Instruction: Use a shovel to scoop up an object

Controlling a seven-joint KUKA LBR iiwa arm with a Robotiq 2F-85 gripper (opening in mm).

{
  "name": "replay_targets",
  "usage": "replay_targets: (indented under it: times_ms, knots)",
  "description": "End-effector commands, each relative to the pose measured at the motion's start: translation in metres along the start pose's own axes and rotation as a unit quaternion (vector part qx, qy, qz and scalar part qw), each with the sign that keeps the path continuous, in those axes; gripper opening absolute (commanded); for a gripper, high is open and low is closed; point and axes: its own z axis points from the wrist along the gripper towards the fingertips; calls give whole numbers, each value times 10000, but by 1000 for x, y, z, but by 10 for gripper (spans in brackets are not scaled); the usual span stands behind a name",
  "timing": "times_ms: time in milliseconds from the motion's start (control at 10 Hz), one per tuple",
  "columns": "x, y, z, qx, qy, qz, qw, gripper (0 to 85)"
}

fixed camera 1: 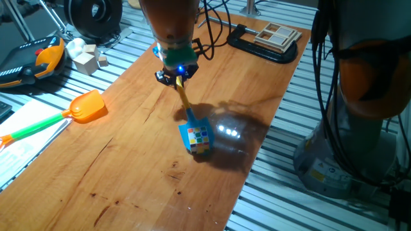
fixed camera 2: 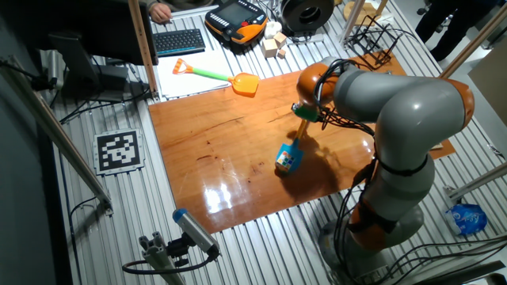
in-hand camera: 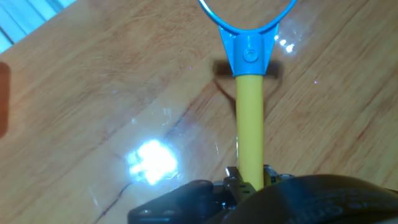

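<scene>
The gripper [fixed camera 1: 177, 74] clamps the thin yellow shaft of the shovel [fixed camera 1: 186, 106], which slants down and away from the fingers to the wooden table [fixed camera 1: 128, 167]. The multicoloured cube [fixed camera 1: 198, 139] sits on the blue blade at the shovel's low end, below the gripper. Farther off, an orange scoop [fixed camera 1: 87, 107] lies beside pale wooden blocks [fixed camera 1: 88, 59].

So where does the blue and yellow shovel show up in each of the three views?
One fixed view: shovel at centre, slanting down from the gripper to the cube.
Other fixed view: shovel right of centre.
Hand view: only its yellow shaft and blue loop.
Shared landmark: the wooden board.
</scene>
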Motion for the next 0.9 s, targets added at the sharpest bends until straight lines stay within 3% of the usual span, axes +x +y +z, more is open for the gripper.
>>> replay_targets:
  times_ms: [0, 600, 800]
  knots:
    - [0, 0, 0, 5, 17, 15, 10000, 340]
    - [-1, -1, -4, -21, 264, -44, 9996, 340]
    - [1, -2, -6, -50, 269, -93, 9996, 340]
